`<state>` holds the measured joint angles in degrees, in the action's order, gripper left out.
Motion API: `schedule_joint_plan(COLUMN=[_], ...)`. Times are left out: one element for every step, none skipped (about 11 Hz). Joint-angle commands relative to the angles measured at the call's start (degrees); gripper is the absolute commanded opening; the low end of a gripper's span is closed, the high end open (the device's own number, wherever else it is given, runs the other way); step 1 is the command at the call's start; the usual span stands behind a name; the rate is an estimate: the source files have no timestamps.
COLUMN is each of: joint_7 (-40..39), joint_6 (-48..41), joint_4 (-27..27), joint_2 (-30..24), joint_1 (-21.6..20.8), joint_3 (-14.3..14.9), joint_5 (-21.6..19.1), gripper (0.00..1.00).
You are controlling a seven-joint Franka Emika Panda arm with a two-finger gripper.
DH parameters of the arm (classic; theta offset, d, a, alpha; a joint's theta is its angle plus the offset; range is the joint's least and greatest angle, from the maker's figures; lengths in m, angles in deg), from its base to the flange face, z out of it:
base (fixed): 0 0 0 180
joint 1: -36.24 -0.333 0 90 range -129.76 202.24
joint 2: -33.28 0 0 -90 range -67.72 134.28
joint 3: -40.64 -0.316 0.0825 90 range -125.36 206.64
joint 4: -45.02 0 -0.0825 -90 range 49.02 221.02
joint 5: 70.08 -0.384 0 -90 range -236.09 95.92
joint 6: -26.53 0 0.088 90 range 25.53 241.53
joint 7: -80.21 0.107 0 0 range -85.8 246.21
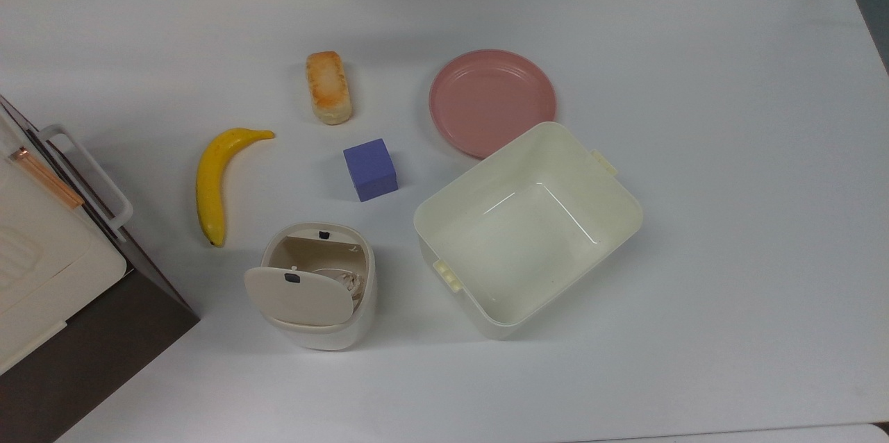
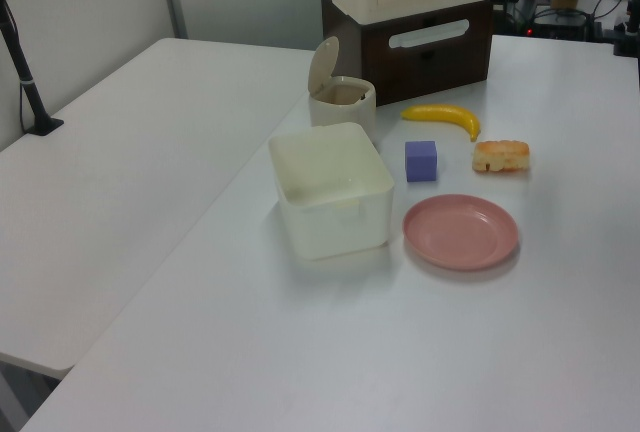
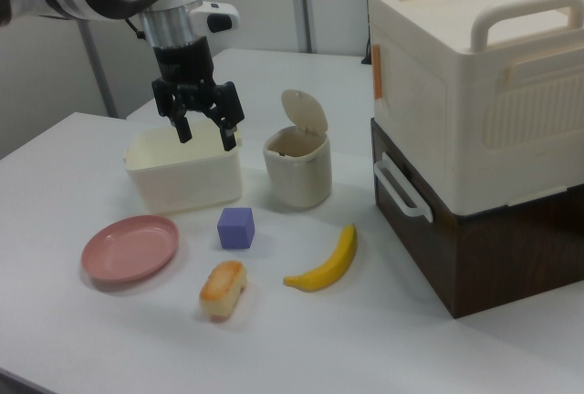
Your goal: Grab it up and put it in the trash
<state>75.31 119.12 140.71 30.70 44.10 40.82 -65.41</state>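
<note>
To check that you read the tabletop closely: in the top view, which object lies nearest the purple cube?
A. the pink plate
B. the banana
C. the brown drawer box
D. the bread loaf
D. The bread loaf sits just above the purple cube in the top view, closer than the banana or the pink plate.

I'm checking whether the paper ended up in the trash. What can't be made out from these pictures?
- Inside of the trash bin, top view: its flap lid covers most of the opening. A pale crumpled bit shows beside it, too small to identify.
- Bin inside, right view: hidden by its own wall.
- Floor of the cream tub, right view: hidden by its near wall and the open tool.
- Stacked boxes, top view: cut off by the left edge.
</note>
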Motion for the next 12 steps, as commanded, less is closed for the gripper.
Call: schedule_joint_plan(joint_7=[-5.4,-8.4,-8.1,-6.7,-4.9,-5.3,-4.7,-4.7,-4.2,-1.6,0.3,0.7], joint_6=[2.7,3.3,3.3,3.2,3.5,3.8,6.3,8.7,10.8,11.9,12.4,12.7], joint_4=[2.0,1.8,1.3,1.4,1.3,1.3,1.3,1.6,1.8,1.7,1.7,1.8], joint_2=[-1.5,-1.6,-1.5,-1.3,-1.2,-0.9,-0.9,-0.9,-0.6,0.0,0.4,0.6], joint_1=[2.1,2.7,3.4,3.5,3.6,3.3,3.1,3.0,2.7,1.4,0.1,-0.2], joint_3=[0.5,0.7,1.1,1.1,1.1,1.1,1.1,1.0,1.0,0.9,0.9,0.9], joint_5=[-1.2,-2.5,-6.4,-7.0,-7.1,-7.3,-7.7,-9.5,-11.9,-12.3,-12.2,-12.2], gripper=[1.00,1.00,1.00,1.00,1.00,1.00,1.00,1.00,1.00,1.00,1.00,1.00])
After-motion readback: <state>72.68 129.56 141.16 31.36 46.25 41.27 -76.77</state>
